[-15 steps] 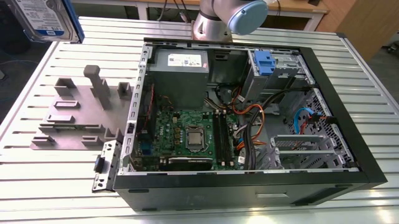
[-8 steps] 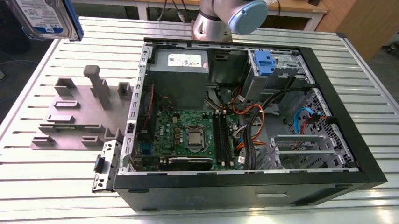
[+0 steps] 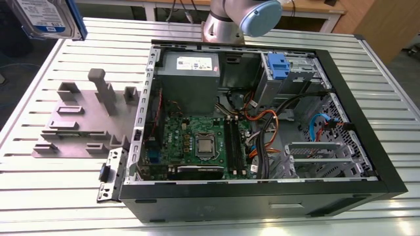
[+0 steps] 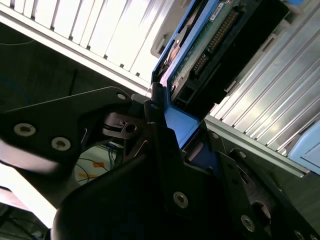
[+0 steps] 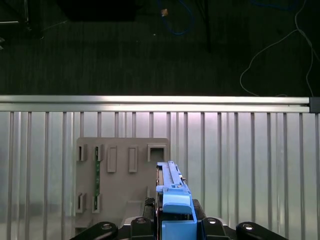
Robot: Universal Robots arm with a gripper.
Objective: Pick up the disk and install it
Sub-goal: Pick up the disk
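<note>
Slats of pale ribbed aluminium form the table [image 3: 52, 196] in the exterior view. At that view's far left, up in the corner, we see the disk [image 3: 46, 17], a flat rectangular silver hard drive with a white-and-blue label and a blue plastic carrier frame. It hangs clear of the tabletop, label towards the camera, well apart from the computer.

Right of it, a flat grey plastic fixture plate [image 3: 75, 130] with upright blocks lies on the slats. Next comes the open black metal tower case [image 3: 262, 199], lying on its side. Inside it we find a grey power-supply box [image 3: 190, 73] with a white sticker, a green motherboard [image 3: 196, 142] nearer the camera, then orange and black cables [image 3: 262, 120], and a blue plastic latch [image 3: 278, 66] on the metal drive bay. Behind the case stands the silver arm [image 3: 223, 27] with its pale blue cap.

In the second wrist view the black claw [image 4: 182, 142] is clamped on the disk's blue frame. In the first wrist view we see the disk edge-on, with the grey plate and the slats beneath it.
</note>
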